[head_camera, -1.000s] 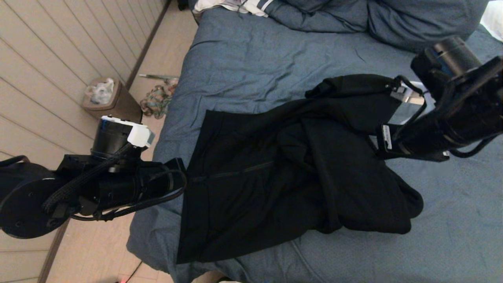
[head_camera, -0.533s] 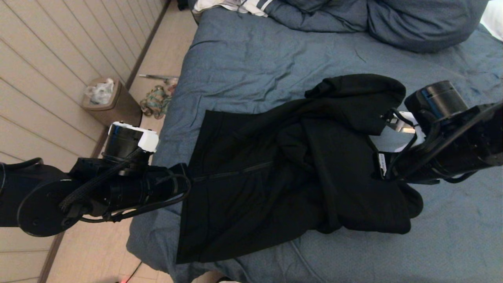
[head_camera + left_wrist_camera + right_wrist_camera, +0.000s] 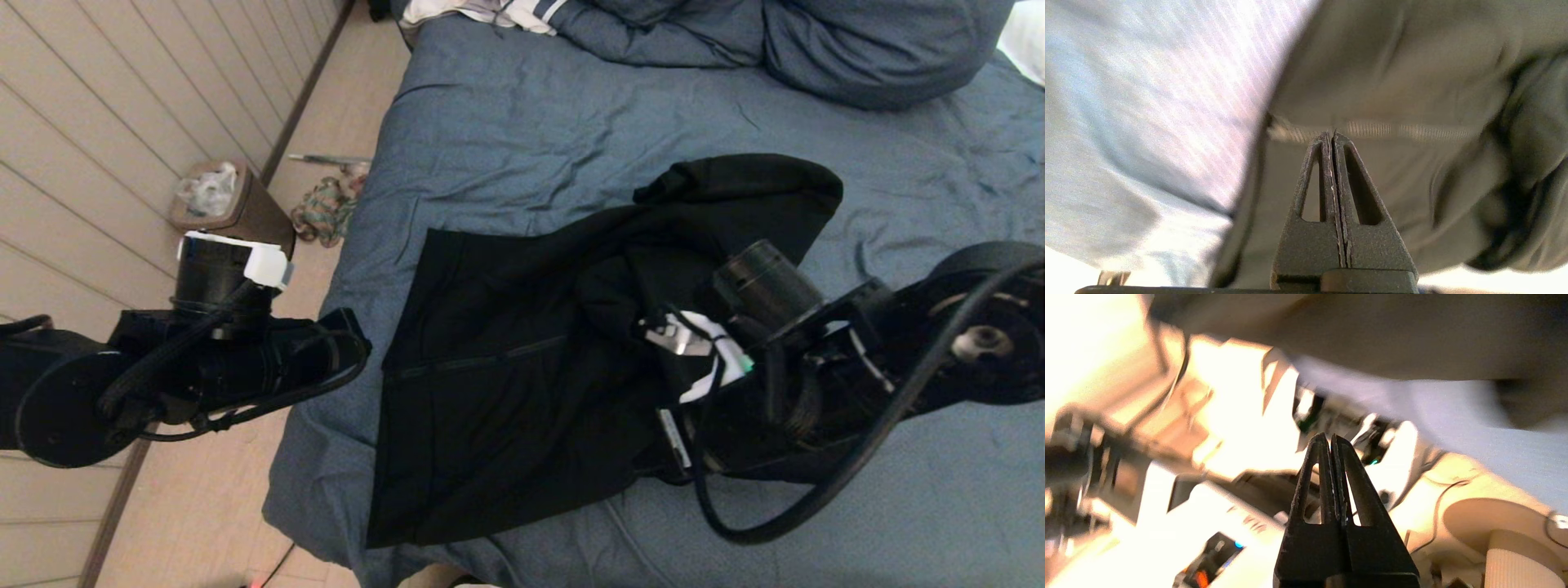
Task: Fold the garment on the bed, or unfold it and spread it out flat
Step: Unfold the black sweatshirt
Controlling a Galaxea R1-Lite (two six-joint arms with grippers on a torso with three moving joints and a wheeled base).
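The garment (image 3: 506,384), a black zip-front hooded sweatshirt, lies partly bunched on the blue bed (image 3: 571,122), hem toward the bed's left edge and hood toward the pillows. My left arm (image 3: 229,367) hangs off the bed's left side, just clear of the hem. Its gripper (image 3: 1329,134) is shut on nothing, tips pointing at the zipper (image 3: 1412,131) near the garment's (image 3: 1392,73) edge. My right arm (image 3: 800,384) lies across the garment's lower right part and hides it. The right gripper (image 3: 1330,436) is shut and empty, pointing back at my own white body.
Blue pillows (image 3: 857,41) and a white striped cloth (image 3: 490,12) lie at the head of the bed. On the floor to the left stand a brown waste bin (image 3: 233,208) and a rope-like bundle (image 3: 322,208), beside a panelled wall.
The right arm has swung from the bed's far right down and leftward over the garment's right part. The left arm has drawn slightly back from the hem. The garment has not moved.
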